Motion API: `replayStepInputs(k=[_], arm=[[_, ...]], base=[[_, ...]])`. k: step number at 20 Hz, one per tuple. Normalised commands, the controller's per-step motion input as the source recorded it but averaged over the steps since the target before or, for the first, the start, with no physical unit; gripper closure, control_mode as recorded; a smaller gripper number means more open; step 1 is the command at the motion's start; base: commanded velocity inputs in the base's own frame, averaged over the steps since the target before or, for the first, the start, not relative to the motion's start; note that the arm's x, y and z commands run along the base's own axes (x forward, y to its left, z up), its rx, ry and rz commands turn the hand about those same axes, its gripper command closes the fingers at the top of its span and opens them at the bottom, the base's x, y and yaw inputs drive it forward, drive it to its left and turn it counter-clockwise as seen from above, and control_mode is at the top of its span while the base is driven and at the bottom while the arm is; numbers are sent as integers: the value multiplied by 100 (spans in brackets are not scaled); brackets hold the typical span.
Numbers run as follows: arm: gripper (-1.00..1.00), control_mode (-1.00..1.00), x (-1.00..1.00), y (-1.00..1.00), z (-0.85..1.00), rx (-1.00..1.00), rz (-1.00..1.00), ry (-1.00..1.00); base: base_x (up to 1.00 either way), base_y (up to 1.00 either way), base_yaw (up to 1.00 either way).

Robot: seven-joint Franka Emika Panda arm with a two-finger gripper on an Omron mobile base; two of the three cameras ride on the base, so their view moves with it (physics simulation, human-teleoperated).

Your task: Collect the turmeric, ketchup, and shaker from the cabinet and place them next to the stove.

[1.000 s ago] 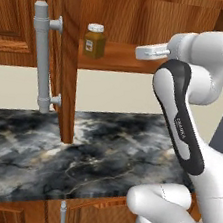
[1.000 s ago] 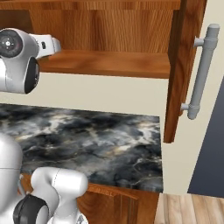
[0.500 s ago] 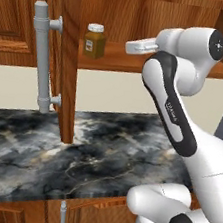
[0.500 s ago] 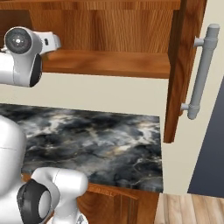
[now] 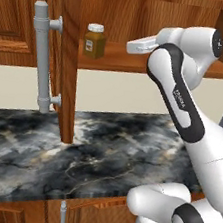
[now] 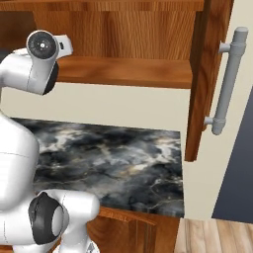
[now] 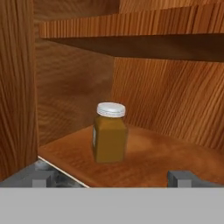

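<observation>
Amber turmeric [image 7: 110,133] near shelf edge

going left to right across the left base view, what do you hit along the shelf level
grey bar handle → cabinet door → turmeric → gripper → arm's upper joint

a dark marbled stone counter [image 5: 50,160] with pale grey and gold veins runs across the foreground, with brown wooden base cupboards [image 6: 133,230] under its front edge and a thin grey vertical pull [image 5: 61,216] on 1 of them. behind the counter the wall [image 5: 126,93] is plain cream. at the far right, a strip of light wooden plank floor [image 6: 217,237] lies beside a flat dark blue-grey panel [image 6: 237,173].
</observation>
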Motion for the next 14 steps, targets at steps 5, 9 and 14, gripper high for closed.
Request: replayStepInputs(k=[5, 9, 14], arm=[[-100, -100, 23, 0, -3, 2, 0, 0], [-100, -100, 39, 0, -2, 8, 3, 0], [-100, -100, 46, 4, -1, 2, 3, 0]], base=[[0, 0, 0], [0, 0, 0], [0, 0, 0]])
